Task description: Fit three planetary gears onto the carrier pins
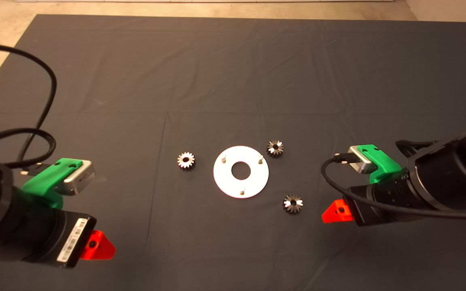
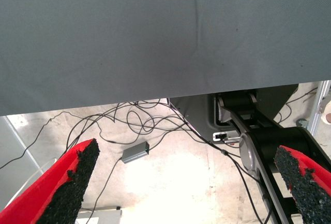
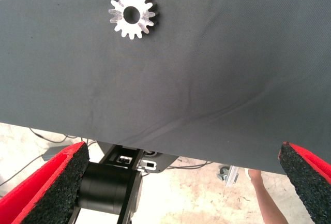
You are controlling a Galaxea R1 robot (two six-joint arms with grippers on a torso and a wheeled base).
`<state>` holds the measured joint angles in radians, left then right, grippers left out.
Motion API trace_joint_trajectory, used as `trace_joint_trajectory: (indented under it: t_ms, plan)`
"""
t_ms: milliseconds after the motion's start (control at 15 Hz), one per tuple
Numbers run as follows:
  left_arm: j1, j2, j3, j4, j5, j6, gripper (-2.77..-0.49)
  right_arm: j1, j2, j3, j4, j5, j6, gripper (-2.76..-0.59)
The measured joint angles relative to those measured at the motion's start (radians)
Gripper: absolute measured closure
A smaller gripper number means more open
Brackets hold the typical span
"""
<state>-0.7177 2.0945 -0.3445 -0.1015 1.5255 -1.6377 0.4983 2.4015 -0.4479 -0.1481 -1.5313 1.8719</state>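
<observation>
The white disc (image 1: 225, 178) lies flat at the middle of the mat with three bare carrier pins: two at the back (image 1: 223, 159) (image 1: 260, 159) and one at the front (image 1: 242, 191). Three steel planetary gears lie flat on the mat around it: one to the left (image 1: 186, 160), one at the back right (image 1: 275, 148), one at the front right (image 1: 293, 203). The front right gear also shows in the right wrist view (image 3: 132, 14). My right gripper (image 1: 337, 211) is open and empty, just right of that gear. My left gripper (image 1: 96, 245) is open and empty at the lower left.
The mat's near edge (image 2: 155, 97) shows in both wrist views, with cables (image 2: 139, 123) and a small grey box (image 2: 135, 152) on the floor beyond. A person's arm (image 3: 266, 195) shows past the mat edge. Black cables (image 1: 43, 101) loop over the left arm.
</observation>
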Motion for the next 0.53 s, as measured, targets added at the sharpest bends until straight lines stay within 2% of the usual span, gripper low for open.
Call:
trace_joint_trajectory:
  t_ms: [533]
  plan:
    - [0.0,0.0,0.0,0.0,0.0,0.0,-2.48,0.0,0.0,0.0,0.0,0.0,0.0,-2.75]
